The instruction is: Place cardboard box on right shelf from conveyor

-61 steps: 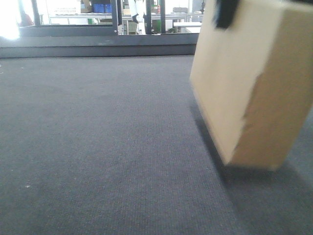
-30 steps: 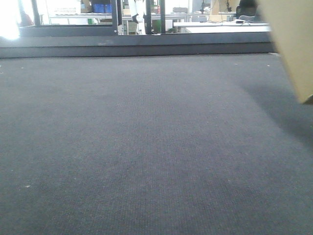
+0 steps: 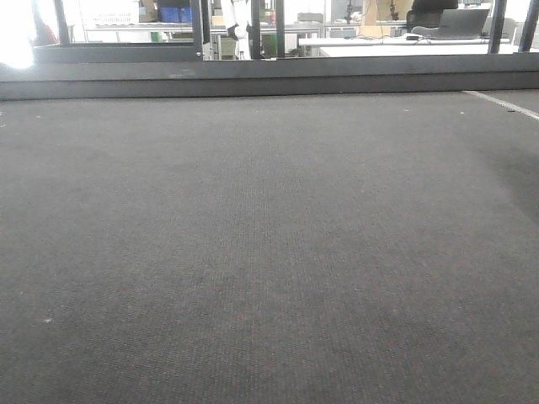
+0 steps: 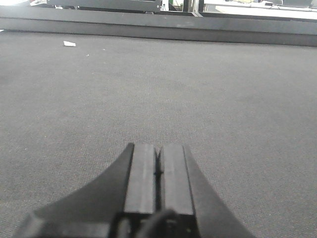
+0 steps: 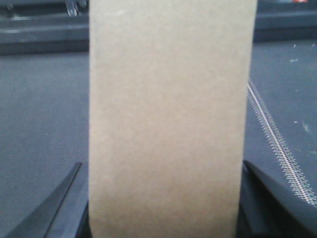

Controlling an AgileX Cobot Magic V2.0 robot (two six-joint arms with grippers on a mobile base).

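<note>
The plain tan cardboard box [image 5: 171, 114] fills the middle of the right wrist view. My right gripper [image 5: 162, 166] is shut on it, one dark finger against each side. The box hangs above the dark grey ribbed conveyor [image 5: 44, 109]. It is out of the front view, which shows only bare belt [image 3: 253, 236]. My left gripper [image 4: 158, 148] is shut on nothing, its pads pressed together low over the conveyor [image 4: 148, 84]. The right shelf is out of view.
A raised dark edge rail [image 3: 210, 80] runs along the belt's far side. A metal seam [image 5: 275, 144] crosses the belt to the right of the box. A small white scrap [image 4: 69, 43] lies far left. Desks and a chair [image 3: 429, 13] stand beyond.
The box, near the front camera's right side a second ago, has moved right and up and left that view. Only a faint shadow stays at the right edge.
</note>
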